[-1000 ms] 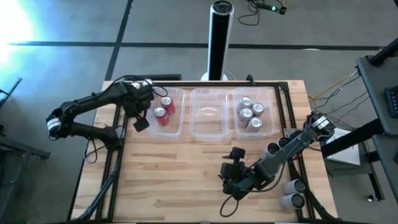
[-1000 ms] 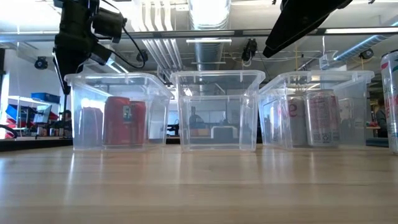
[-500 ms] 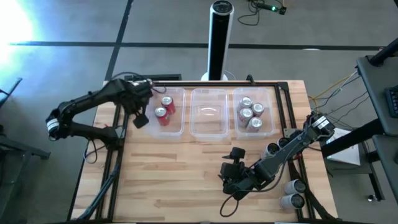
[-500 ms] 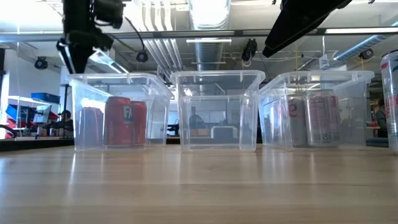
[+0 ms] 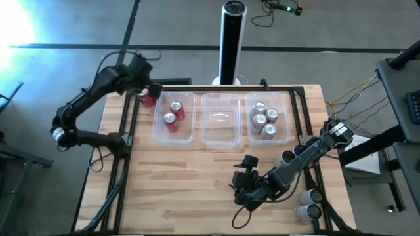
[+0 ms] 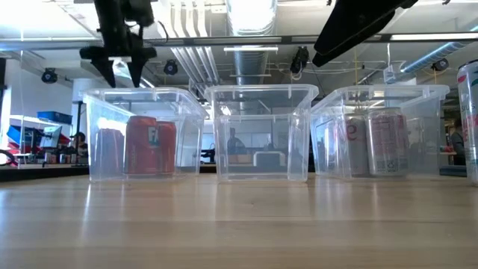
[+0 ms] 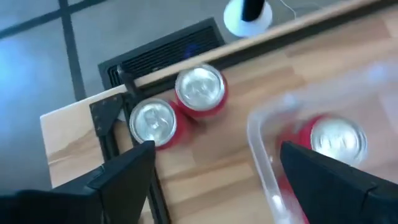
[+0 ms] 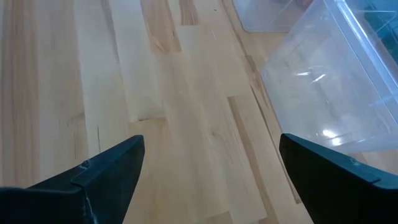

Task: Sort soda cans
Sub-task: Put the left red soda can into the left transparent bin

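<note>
Nearest the front edge of the tabletop (image 5: 197, 190), the right gripper (image 5: 244, 187) hangs low over bare wood w/ fingers spread wide and nothing between them; the silver-grey cans (image 5: 303, 203) waiting at the right edge lie partly under that arm, all standing upright, so a careless swing could knock one off. Mid-row: left tub (image 5: 174, 118) holds two red cans (image 5: 172, 117), middle tub (image 5: 220, 118) has none, right tub (image 5: 268, 119) holds four silver-topped cans (image 5: 265, 119). Farthest back, the left gripper (image 5: 146, 88) sits above the far-left corner, fingers (image 7: 124, 177) apart, empty, looking down on two loose red cans (image 7: 180, 106) standing touching each other beside the tub wall. Main risk, I think: the pair touches, so closing on one prob. shoves or tips its neighbour toward the tabletop edge, or a finger clips the tub rim on descent. Exact gap to the tub wall is hard to judge — wrist view is smeared there.
</note>
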{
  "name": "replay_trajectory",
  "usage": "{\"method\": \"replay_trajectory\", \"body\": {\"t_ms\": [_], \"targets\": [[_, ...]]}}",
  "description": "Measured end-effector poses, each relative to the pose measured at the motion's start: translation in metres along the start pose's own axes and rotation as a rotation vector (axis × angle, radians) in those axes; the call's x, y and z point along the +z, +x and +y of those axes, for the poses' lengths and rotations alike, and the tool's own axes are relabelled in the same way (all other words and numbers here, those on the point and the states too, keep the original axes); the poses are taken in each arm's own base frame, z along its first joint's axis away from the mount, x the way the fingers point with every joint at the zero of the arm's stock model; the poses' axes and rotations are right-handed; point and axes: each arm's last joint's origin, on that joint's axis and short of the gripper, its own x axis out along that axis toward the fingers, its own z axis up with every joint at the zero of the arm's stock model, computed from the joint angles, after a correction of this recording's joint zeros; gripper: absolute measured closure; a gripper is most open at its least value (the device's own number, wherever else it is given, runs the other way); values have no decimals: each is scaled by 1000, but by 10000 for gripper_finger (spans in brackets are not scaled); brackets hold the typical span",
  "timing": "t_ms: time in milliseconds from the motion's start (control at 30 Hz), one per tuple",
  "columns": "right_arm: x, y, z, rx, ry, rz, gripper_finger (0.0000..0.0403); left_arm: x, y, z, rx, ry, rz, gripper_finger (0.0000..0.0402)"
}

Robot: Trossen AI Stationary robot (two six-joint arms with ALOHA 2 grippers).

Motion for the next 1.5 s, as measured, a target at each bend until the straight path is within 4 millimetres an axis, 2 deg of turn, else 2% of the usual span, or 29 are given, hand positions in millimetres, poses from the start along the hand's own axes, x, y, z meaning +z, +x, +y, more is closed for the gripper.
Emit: {"method": "replay_trajectory", "body": {"t_ms": [267, 400, 567, 800, 1267, 1500], "targets": [[0, 0, 0, 1, 1, 0, 35, 32, 31, 18, 80, -169, 70, 67], [-1, 0, 0, 0, -1, 2, 35, 41, 44, 14, 23, -62, 134, 67], [-3, 1, 0, -4, -7, 9, 35, 38, 51, 15, 86, 33, 211, 67], [-6, 3, -1, -9, -6, 18, 35, 28, 61, 22, 128, -68, 227, 61], [-8, 4, -1, -8, 37, 22, 35, 29, 70, 23, 136, -155, 180, 59], [-18, 5, 2, 4, 41, 51, 35, 26, 77, 24, 143, -188, 174, 44]]}}
